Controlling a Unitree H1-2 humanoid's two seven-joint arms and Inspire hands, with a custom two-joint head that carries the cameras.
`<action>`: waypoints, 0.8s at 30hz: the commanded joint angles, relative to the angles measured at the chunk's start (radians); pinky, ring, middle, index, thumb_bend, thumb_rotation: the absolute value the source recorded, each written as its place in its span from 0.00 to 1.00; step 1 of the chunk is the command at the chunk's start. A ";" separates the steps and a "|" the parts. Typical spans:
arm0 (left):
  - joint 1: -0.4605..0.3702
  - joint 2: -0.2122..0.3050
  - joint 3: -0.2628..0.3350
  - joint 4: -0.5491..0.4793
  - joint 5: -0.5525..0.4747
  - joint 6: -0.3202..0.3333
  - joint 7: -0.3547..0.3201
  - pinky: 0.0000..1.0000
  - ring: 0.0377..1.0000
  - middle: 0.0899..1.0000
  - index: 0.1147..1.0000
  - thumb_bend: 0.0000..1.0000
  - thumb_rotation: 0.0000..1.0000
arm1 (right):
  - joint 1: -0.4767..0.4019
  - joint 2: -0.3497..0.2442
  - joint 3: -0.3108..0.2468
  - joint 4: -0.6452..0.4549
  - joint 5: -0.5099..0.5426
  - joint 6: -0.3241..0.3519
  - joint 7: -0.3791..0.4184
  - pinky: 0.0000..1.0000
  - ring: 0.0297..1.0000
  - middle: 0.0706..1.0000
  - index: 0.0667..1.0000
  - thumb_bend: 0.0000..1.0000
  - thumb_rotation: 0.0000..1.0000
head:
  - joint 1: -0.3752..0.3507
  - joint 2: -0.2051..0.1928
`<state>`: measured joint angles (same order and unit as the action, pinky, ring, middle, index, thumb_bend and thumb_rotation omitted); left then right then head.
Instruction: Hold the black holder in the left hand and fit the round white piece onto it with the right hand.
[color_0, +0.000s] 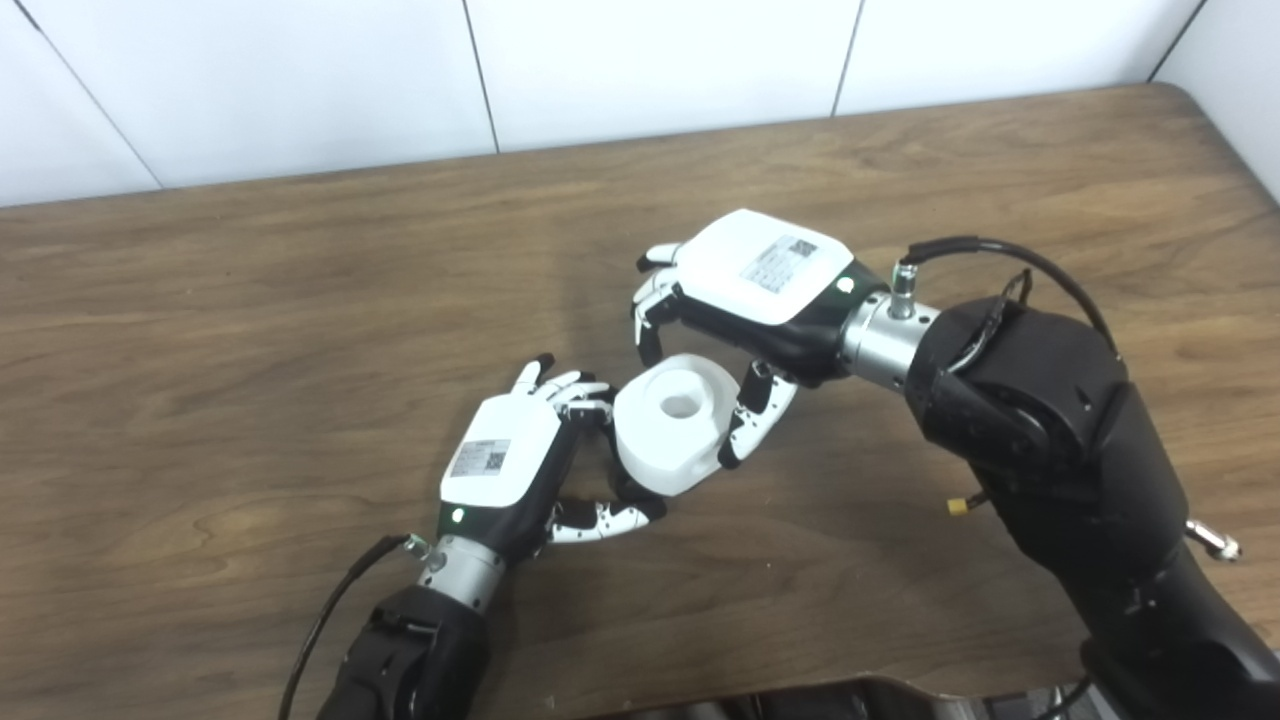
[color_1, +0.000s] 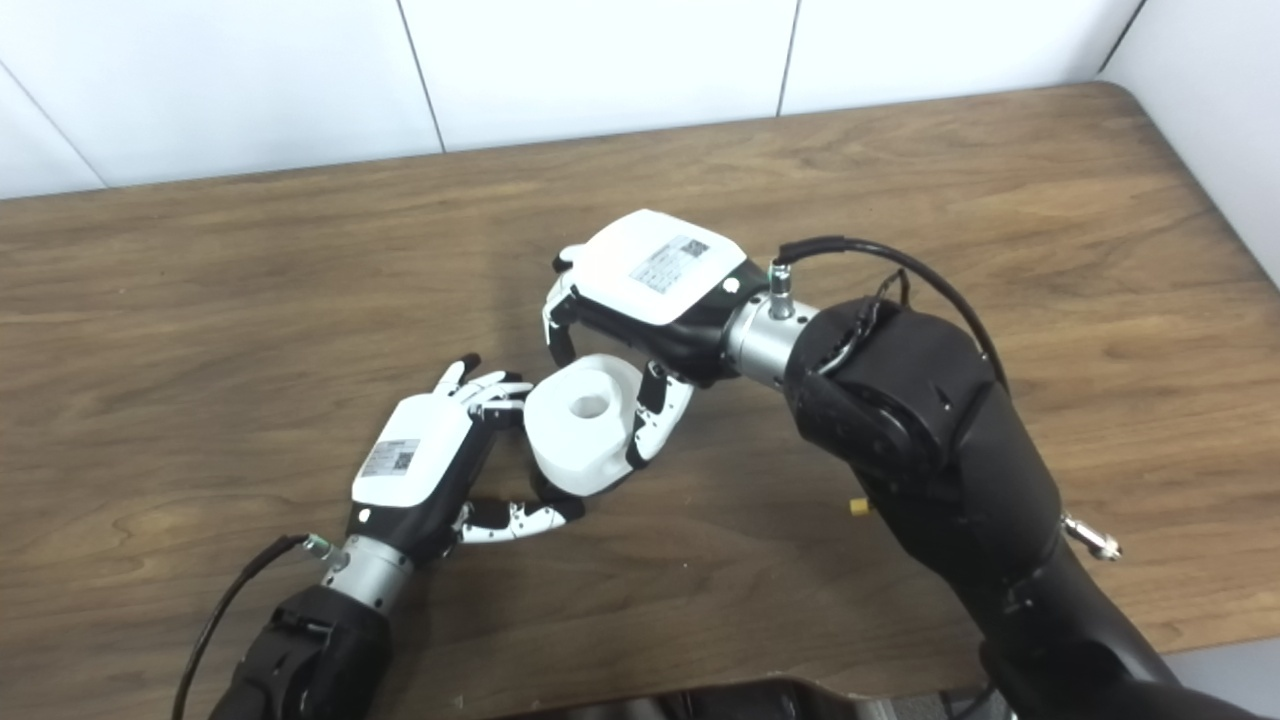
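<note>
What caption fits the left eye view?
Right hand holds the round white piece beside the left hand above the wooden table.

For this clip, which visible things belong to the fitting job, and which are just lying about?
Part of the job:
- round white piece, gripped by the right hand
- left hand, cupped against that piece
- black holder: only a dark sliver shows under the piece, so it cannot be confirmed

Just there:
- wooden table
- nothing else loose on it in view
</note>
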<state>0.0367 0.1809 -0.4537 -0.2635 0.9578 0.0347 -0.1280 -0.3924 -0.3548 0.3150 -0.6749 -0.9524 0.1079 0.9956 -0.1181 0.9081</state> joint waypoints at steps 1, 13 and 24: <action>0.000 -0.001 -0.004 -0.005 0.022 0.000 -0.004 1.00 0.86 0.76 0.42 0.52 0.05 | -0.025 -0.003 -0.019 -0.014 0.006 -0.009 -0.016 0.84 0.91 0.80 0.62 0.99 0.27 | -0.001 0.000; 0.000 -0.004 -0.006 0.004 0.028 0.001 -0.001 1.00 0.86 0.76 0.42 0.52 0.05 | -0.054 -0.011 -0.027 -0.031 0.013 0.039 0.079 0.91 0.96 0.89 0.75 1.00 0.38 | 0.004 -0.020; -0.002 0.003 -0.001 0.029 0.015 -0.018 0.020 1.00 0.86 0.76 0.42 0.52 0.05 | -0.108 -0.025 -0.046 -0.055 0.007 0.113 0.213 1.00 1.00 0.98 0.93 1.00 0.47 | 0.001 -0.037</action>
<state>0.0363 0.1803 -0.4528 -0.2495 0.9557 0.0175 -0.1089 -0.4539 -0.3630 0.2826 -0.6913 -0.9439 0.1985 1.1690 -0.1166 0.8698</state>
